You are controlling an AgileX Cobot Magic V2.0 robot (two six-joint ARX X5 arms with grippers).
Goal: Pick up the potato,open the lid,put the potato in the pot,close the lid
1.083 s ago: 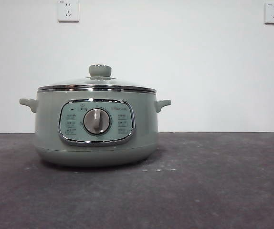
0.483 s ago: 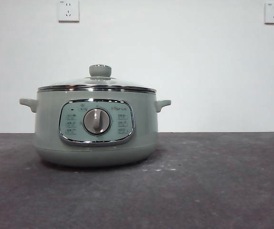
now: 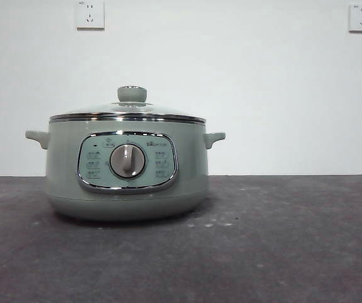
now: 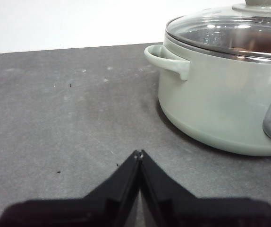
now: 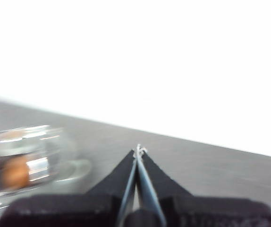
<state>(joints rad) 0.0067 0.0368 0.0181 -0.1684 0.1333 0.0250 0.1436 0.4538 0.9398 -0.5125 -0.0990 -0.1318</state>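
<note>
1 pot point(image 3: 127, 189), 1 lid point(image 3: 128, 113), 1 potato point(image 5: 15, 172), 2 wall sockets point(image 3: 90, 14).

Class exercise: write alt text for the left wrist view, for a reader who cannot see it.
A sage-green pot stands on a dark grey table, its glass lid on. The left gripper, jaws shut, hangs apart from it.

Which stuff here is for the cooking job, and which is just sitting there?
For the job:
- pot
- lid, closed on the pot
- potato, an orange blur seen through the glass

Just there:
- two wall sockets
- grey table
</note>
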